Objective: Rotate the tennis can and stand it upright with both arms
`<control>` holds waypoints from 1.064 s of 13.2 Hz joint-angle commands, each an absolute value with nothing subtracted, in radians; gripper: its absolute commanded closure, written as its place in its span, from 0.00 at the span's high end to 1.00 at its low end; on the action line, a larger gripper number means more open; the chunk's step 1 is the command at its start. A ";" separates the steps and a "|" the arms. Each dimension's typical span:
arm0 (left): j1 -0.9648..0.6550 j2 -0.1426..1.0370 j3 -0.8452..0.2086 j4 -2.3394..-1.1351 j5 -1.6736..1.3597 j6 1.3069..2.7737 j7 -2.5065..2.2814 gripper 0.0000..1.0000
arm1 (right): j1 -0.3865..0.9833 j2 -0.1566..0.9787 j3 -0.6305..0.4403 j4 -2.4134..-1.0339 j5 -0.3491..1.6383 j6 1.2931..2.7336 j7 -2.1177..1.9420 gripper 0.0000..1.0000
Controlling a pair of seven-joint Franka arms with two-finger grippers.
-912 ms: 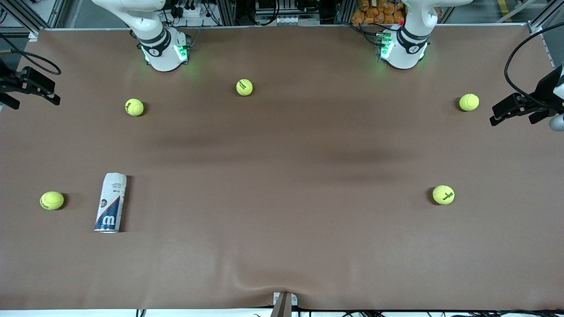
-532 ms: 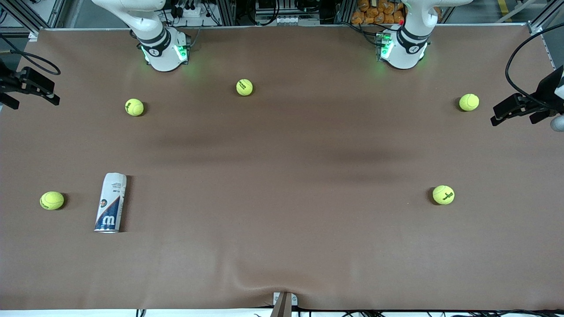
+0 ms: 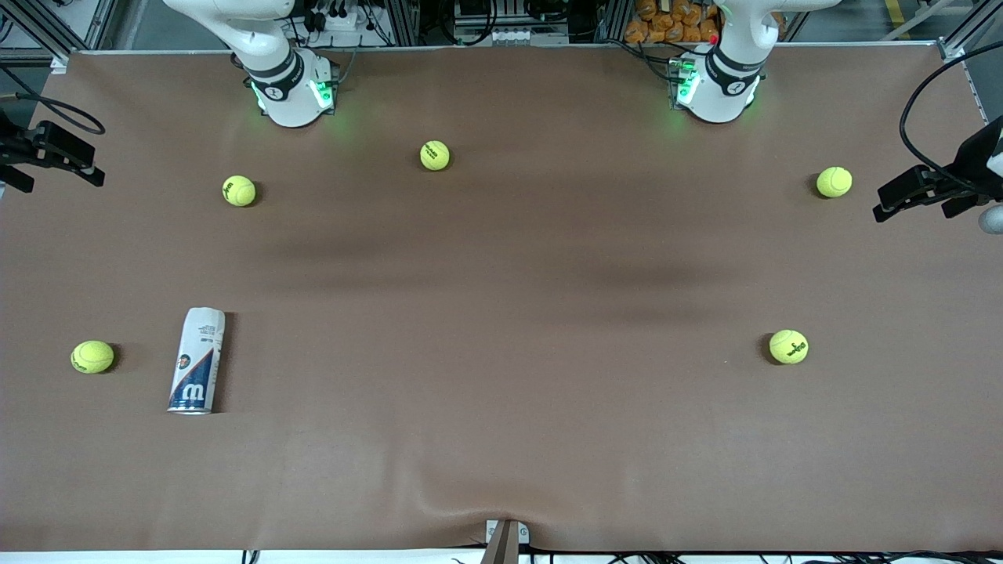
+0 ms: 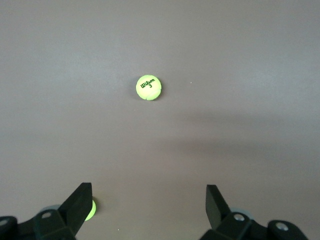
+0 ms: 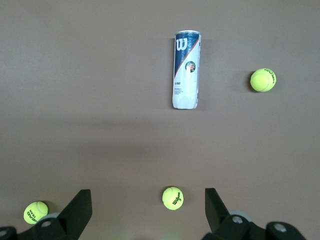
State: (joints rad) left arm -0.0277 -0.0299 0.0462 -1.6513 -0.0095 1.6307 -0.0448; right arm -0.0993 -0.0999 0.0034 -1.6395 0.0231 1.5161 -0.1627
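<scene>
Can [image 3: 197, 360] lies flat on the desk [image 3: 501, 439] toward the right arm's end, long axis toward the camera, silvery rim nearest it; both grippers, left [image 4: 147, 200] and right [image 5: 147, 202], hang high with jaws open.

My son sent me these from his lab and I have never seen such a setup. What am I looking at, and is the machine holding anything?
Two white robot arms stand at a brown table. One picture looks down from a high camera facing them; the other two come from cameras on each arm's wrist. The left gripper and right gripper are both open and hold nothing. The tennis can lies on its side toward the right arm's end, with a tennis ball beside it. Four more balls lie scattered.
</scene>
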 commanded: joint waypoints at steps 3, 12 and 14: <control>-0.023 -0.014 0.043 -1.631 0.003 1.612 -0.028 1.00 | -0.109 -0.121 0.008 -1.661 0.011 1.509 -0.167 1.00; -0.023 -0.012 0.046 -1.634 -0.009 1.612 -0.028 1.00 | -0.135 -0.114 0.008 -1.724 0.009 1.549 -0.167 1.00; -0.021 -0.012 0.048 -1.637 -0.009 1.612 -0.028 1.00 | -0.159 -0.106 0.008 -1.829 -0.012 1.658 -0.169 1.00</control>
